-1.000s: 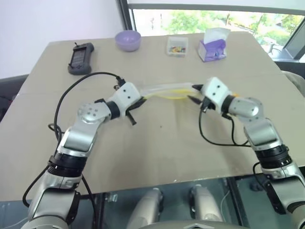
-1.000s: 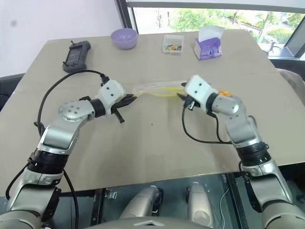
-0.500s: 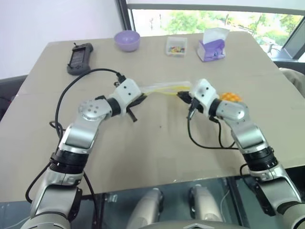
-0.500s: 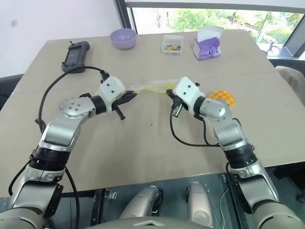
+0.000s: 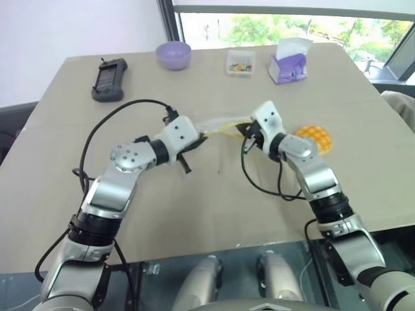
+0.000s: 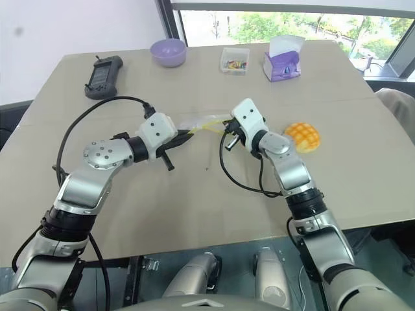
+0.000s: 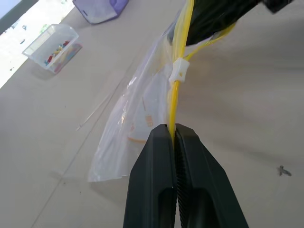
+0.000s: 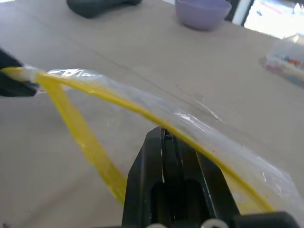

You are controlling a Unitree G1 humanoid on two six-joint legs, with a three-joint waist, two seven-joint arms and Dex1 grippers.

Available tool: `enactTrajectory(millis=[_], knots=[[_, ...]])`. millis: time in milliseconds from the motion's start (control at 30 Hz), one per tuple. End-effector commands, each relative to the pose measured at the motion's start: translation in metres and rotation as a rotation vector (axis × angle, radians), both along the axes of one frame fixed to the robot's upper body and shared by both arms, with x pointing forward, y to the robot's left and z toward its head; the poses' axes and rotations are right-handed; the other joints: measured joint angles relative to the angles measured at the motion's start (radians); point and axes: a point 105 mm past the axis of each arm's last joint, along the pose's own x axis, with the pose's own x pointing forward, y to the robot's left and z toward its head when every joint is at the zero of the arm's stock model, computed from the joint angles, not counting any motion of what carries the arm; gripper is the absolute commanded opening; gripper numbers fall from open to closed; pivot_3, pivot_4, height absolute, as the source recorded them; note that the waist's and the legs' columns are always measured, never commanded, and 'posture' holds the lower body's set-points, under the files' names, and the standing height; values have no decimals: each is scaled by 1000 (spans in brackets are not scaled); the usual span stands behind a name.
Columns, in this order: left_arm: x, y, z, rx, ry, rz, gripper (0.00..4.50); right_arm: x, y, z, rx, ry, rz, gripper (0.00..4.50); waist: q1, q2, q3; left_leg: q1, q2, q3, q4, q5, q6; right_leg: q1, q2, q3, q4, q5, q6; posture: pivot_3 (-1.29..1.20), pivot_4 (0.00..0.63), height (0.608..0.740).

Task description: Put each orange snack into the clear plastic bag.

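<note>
Left gripper [image 7: 172, 130] pressed together on the yellow strip of the bag [image 7: 137, 114], pinching it at one end. Right gripper [image 8: 164, 135] likewise pressed shut, poked into the bag's mouth between its two yellow edges. Bag hung between the two grippers above the middle of the counter [image 5: 214, 214], mouth edge pulled taut, clear body sagging down to the surface on the far side. A small white slider [image 7: 179, 70] sitting on the strip between the grippers. One loop of yellow strip drooping free below the taut edge in the right wrist view.

Snack [image 5: 314, 138] lying on the counter just right of the right arm, apart from the bag, grid-marked top up.

Along the far edge of the counter: a purple bowl [image 5: 173, 54], a clear box [image 5: 240, 63] of coloured bits, a purple tissue pack [image 5: 289, 63]. At the far left, a dark handheld device [image 5: 108, 79].
</note>
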Motion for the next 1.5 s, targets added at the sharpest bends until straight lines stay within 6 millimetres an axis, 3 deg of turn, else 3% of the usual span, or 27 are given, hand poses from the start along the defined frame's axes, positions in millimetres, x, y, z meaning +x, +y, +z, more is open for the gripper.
enactTrajectory(millis=[33, 100, 233, 433, 533, 767, 1000, 1233, 1433, 1500], knots=[[-8, -11, 10, -7, -49, -52, 0, 9, 1, 5, 116, 48, -90, 30, -3, 0, 0, 0, 0, 0, 0, 0, 0, 0, 0, 0, 0, 0, 0, 0, 150, 740], [-8, -12, 9, -4, -48, -51, 0, 12, 4, 6, 26, -55, -109, 30, -2, 0, 0, 0, 0, 0, 0, 0, 0, 0, 0, 1, 0, 0, 0, 0, 150, 740], [-6, -8, 8, 7, -46, -26, 0, 13, 8, -1, -425, -422, -64, 30, -1, 0, 0, 0, 0, 1, 0, 0, 0, 0, 0, 1, 0, 0, 0, 0, 150, 740], [-6, -7, 1, 13, -28, -6, 0, 16, 11, -13, -636, -591, -12, 30, -7, 0, 0, 1, 1, 2, 0, 0, 0, -1, 1, 2, 0, 0, 0, 0, 150, 740], [-7, -9, -2, 9, -19, -4, 0, 18, 13, -22, -678, -595, 5, 883, -7, 0, 0, 1, 1, 3, 0, 0, 0, -1, 2, 3, 0, 0, 0, 0, 150, 740], [-6, -5, -3, -3, -4, 26, 0, 22, 8, -23, -685, -588, -3, 4375, -4, 0, 0, 1, 1, 3, 0, 0, 0, 0, 2, 4, 0, 1, 0, 0, 150, 740], [3, 2, 2, -43, 3, 91, 0, 20, 3, -3, -617, -594, 7, 4444, -3, 0, 0, 2, 2, 3, 0, 0, 0, 0, 4, 5, 0, 1, 0, 0, 150, 740], [16, 15, 3, -47, 11, 182, 0, 18, -19, 23, -584, -571, 44, 4444, -3, 0, 0, 1, 2, 4, 0, 0, 0, 0, 4, 5, -1, 2, 1, 0, 150, 740], [21, 18, 6, -56, 7, 206, 0, 12, -32, 24, -581, -521, 79, 4444, -2, 0, 0, 1, 2, 4, 0, 0, 0, 0, 4, 5, -1, 2, 1, 0, 150, 740], [22, 20, 8, -63, 5, 215, 0, 9, -36, 27, -500, -483, 59, 4444, -2, 0, 0, 1, 3, 4, 0, 0, 0, 0, 4, 5, -1, 2, 1, 0, 150, 740]])
